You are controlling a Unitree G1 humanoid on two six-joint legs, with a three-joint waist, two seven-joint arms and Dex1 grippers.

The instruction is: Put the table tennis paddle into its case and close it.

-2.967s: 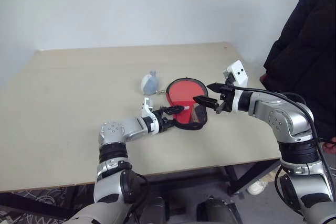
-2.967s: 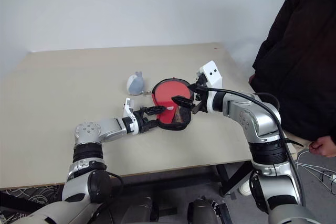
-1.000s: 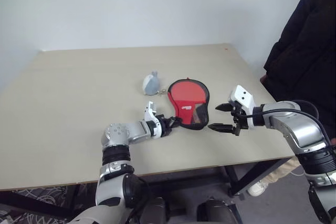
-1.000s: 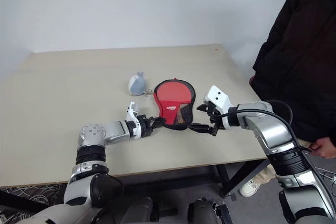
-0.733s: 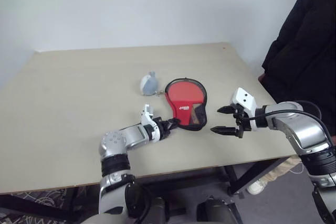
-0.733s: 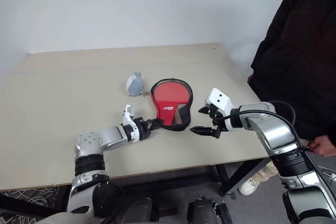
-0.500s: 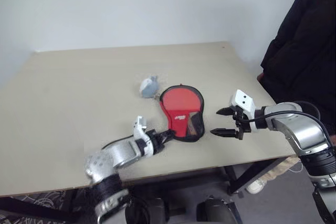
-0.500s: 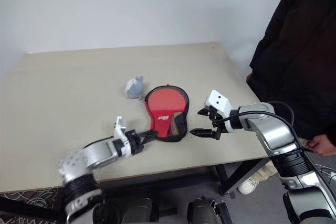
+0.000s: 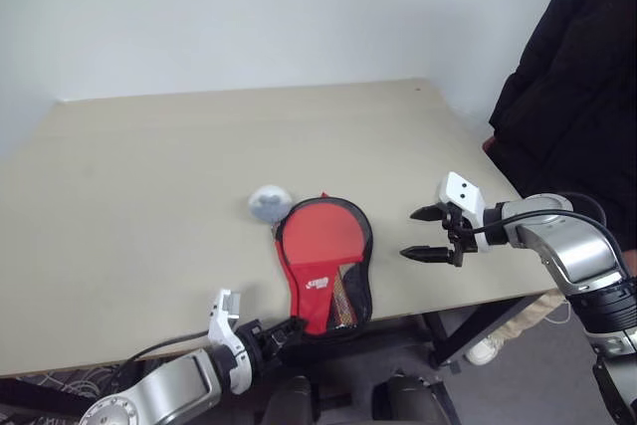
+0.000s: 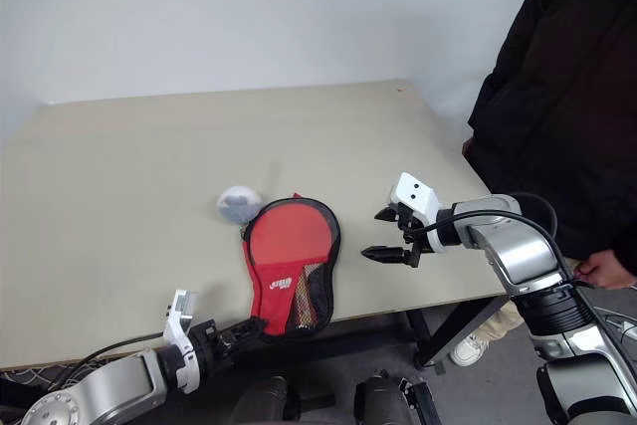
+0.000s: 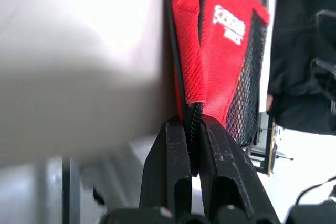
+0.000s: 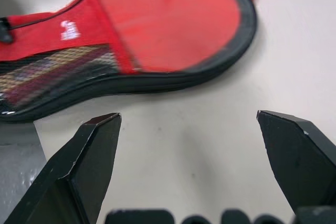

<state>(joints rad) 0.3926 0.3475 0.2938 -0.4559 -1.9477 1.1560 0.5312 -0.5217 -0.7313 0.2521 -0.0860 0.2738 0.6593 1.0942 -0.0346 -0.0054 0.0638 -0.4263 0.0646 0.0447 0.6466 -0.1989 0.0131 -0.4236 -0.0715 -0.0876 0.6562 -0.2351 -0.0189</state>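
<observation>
On my left, my left gripper sits low at the near edge of the surface, its jaws clenched on the narrow handle end of the case. My left wrist view shows the two black fingers pressed together over the black zip edging where the red fabric comes to a point. The case lies flat, its round red end toward the middle of the surface and its narrow end hanging just over the near edge, where I grip it. A white logo and a dark mesh patch show on the narrow part. I cannot tell from here whether the table tennis paddle is inside; the round panel shows red through the cover. Just beside the round end, touching or nearly so, lies a small pale blue-grey lump. Further right, my right gripper hovers above the surface, well apart from the case, jaws spread wide and holding nothing. At the far right stands a person in a dark coat.
</observation>
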